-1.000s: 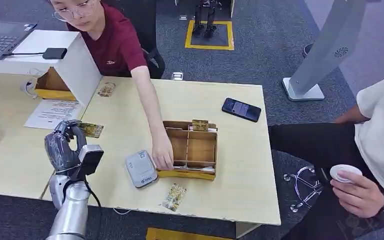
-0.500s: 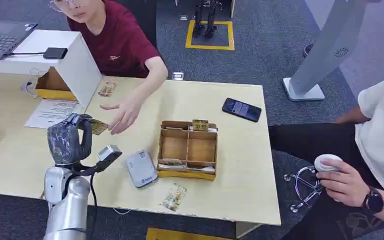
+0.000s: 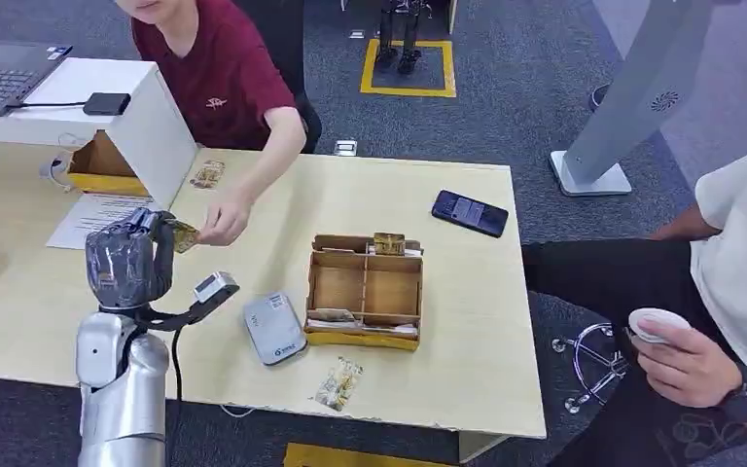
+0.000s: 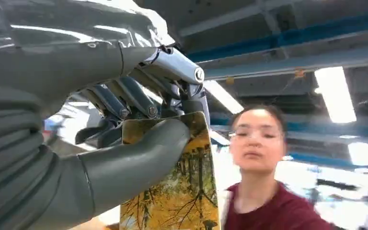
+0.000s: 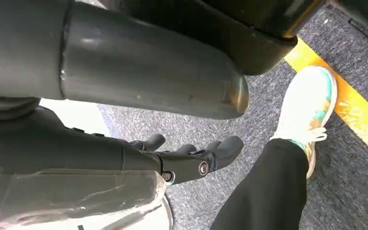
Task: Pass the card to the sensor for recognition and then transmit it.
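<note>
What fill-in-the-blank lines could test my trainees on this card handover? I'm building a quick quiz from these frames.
1. The left hand holds a ____ printed with yellow trees.
2. The person in the dark red shirt reaches a hand toward the ____ hand.
3. The grey sensor lies beside the wooden ____.
4. The black ____ lies on the table near its far edge.

Missing words: card; left; box; phone

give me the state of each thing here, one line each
left hand: raised above the table, holds a card
card: pinched between thumb and fingers, the person's hand at its far end
right hand: hangs over the carpet, fingers apart, holds nothing
sensor: flat on the table, nothing on it
wooden box: open-topped, cards along its front edge
phone: flat on the table
loose card: lying near the table's front edge
</note>
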